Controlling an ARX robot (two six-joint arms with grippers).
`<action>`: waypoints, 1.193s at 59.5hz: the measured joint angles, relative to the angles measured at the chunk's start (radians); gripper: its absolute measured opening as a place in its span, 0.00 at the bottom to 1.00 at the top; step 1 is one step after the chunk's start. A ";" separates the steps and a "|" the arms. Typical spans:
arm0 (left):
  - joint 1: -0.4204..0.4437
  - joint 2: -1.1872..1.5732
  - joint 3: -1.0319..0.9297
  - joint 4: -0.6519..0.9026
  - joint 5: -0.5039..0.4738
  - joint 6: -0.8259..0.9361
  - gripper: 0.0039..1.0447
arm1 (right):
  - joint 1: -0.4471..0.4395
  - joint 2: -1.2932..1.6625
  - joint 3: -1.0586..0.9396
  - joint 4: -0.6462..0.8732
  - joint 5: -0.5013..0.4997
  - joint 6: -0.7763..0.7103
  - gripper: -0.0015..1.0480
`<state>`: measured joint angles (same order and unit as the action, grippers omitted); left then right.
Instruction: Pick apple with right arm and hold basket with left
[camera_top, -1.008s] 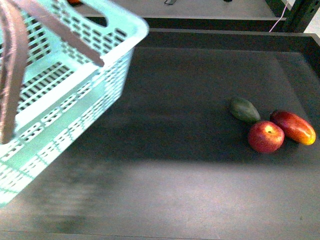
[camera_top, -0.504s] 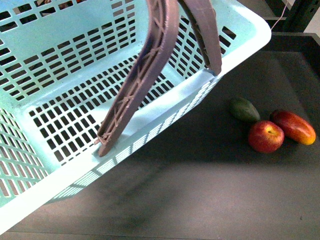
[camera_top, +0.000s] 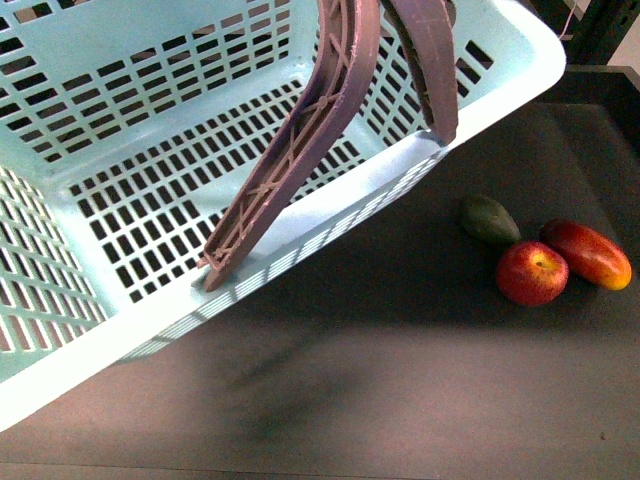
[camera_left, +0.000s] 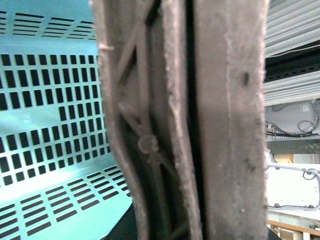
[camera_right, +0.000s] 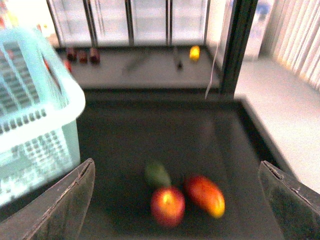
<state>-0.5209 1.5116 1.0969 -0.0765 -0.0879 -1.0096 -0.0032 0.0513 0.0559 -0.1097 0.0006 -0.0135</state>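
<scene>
The red apple (camera_top: 532, 272) lies on the dark table at the right, between a dark green fruit and a red-orange mango. The pale mint-blue basket (camera_top: 120, 110) hangs tilted above the table's left and centre, its two brown-mauve handles (camera_top: 330, 110) drawn up together. My left gripper is out of sight in the front view; in the left wrist view the handles (camera_left: 200, 120) fill the picture, clamped in its jaws. My right gripper (camera_right: 177, 200) is open, its fingers (camera_right: 67, 200) wide apart, with the apple (camera_right: 167, 206) between them and well beyond them.
The green fruit (camera_top: 490, 220) and the mango (camera_top: 587, 253) touch or nearly touch the apple. The table has a raised rim at the back (camera_top: 590, 80). The basket's edge (camera_right: 35, 125) stands to one side of the right gripper.
The basket has swung from the far left toward the table's centre and risen slightly. The fruits have not moved.
</scene>
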 joint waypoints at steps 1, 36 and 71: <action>0.000 0.000 0.000 0.000 -0.002 0.003 0.13 | -0.004 0.036 0.023 -0.060 -0.003 -0.006 0.92; 0.000 0.000 -0.002 0.000 0.001 0.006 0.13 | -0.179 1.258 0.309 0.527 -0.145 -0.046 0.92; 0.000 0.000 -0.002 0.000 0.005 0.006 0.13 | -0.026 2.095 0.863 0.436 -0.006 -0.038 0.92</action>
<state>-0.5209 1.5112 1.0950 -0.0765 -0.0826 -1.0035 -0.0296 2.1464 0.9188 0.3264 -0.0055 -0.0513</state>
